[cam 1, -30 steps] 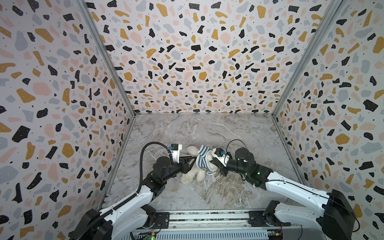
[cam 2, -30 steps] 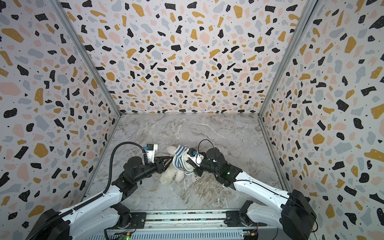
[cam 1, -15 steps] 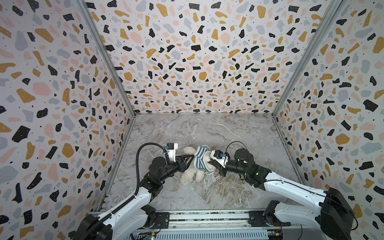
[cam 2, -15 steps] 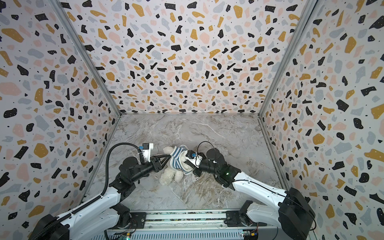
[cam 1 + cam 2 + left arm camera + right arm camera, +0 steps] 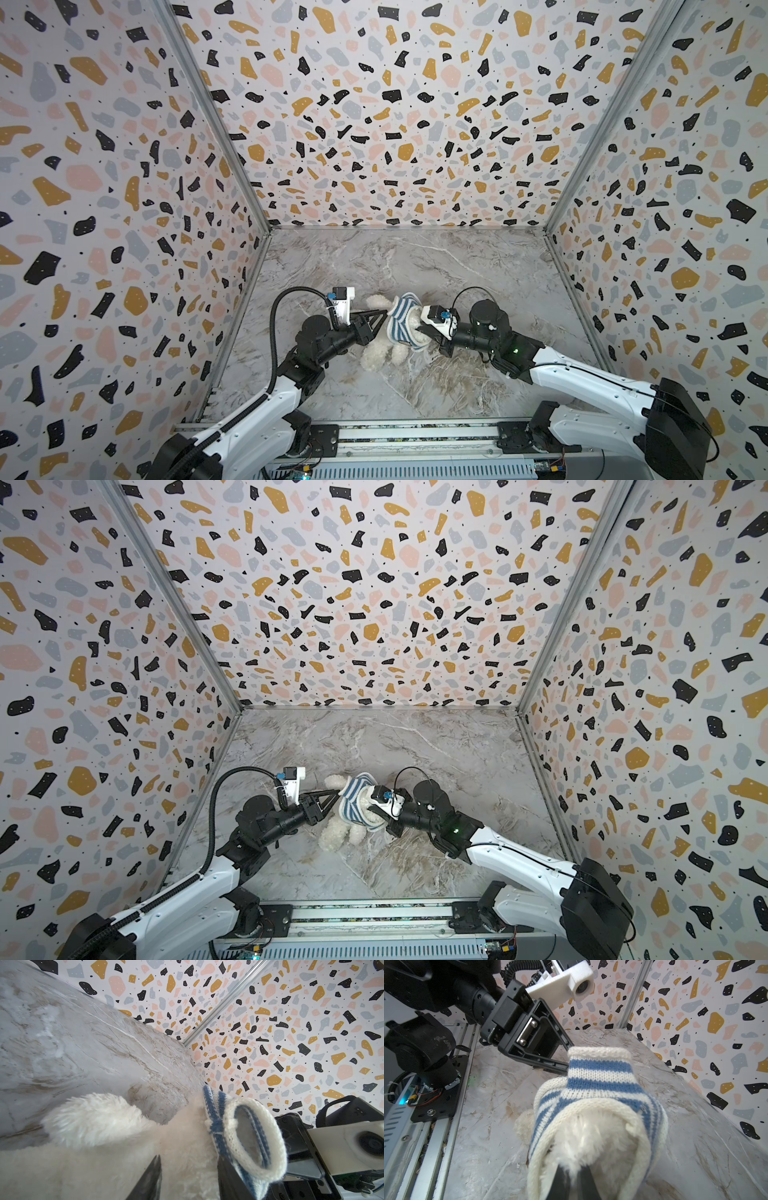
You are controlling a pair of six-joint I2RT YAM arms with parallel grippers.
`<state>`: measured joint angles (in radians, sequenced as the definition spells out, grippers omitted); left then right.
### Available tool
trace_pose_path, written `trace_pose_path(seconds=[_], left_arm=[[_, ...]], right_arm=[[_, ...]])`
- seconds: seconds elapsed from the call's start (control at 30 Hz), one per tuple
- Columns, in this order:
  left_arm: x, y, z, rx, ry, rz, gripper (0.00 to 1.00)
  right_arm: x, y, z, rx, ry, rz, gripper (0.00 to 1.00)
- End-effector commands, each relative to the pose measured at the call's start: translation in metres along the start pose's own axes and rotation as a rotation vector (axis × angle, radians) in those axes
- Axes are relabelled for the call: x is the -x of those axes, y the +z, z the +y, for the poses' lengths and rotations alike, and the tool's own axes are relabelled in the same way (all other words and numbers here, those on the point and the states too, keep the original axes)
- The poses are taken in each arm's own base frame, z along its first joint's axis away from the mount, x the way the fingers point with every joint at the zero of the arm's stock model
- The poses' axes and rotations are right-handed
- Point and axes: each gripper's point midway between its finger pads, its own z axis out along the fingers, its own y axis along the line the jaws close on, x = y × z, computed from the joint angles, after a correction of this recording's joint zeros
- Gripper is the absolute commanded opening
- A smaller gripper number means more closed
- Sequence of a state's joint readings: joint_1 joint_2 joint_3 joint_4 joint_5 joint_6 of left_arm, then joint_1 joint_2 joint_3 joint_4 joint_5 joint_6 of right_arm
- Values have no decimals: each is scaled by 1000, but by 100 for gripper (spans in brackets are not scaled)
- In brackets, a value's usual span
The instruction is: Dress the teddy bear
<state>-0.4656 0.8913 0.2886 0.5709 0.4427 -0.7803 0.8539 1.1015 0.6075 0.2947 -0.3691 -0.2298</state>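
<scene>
The teddy bear (image 5: 384, 353) lies on the marble floor in both top views, white and fluffy, its legs toward the front. A blue-and-white striped shirt (image 5: 401, 322) covers its upper body, and its head does not show. My left gripper (image 5: 380, 318) is at the bear's left side. In the left wrist view its jaws stand apart with bear fur (image 5: 93, 1118) between them, and one finger (image 5: 228, 1178) lies against the shirt's edge (image 5: 255, 1132). My right gripper (image 5: 574, 1178) is shut on a tuft of the bear's fur (image 5: 591, 1142) inside the shirt's hem (image 5: 600, 1076).
Terrazzo-patterned walls close the floor (image 5: 415, 266) on three sides. A metal rail (image 5: 415, 436) with both arm bases runs along the front edge. The left arm's black cable (image 5: 274, 332) loops up beside the left wall.
Both grippers and the bear have shifted slightly to the left together. The right gripper's hold on the fur has not changed.
</scene>
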Motion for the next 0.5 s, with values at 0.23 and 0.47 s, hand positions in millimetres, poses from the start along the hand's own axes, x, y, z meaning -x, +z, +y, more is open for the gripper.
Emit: trace_pose_path(seconds=[0.23, 0.47], left_arm=[[4, -4, -14, -78, 8, -20, 42], [3, -5, -14, -74, 10, -20, 41]], right_arm=[[12, -6, 6, -1, -17, -54, 0], [14, -10, 10, 8, -24, -73, 0]])
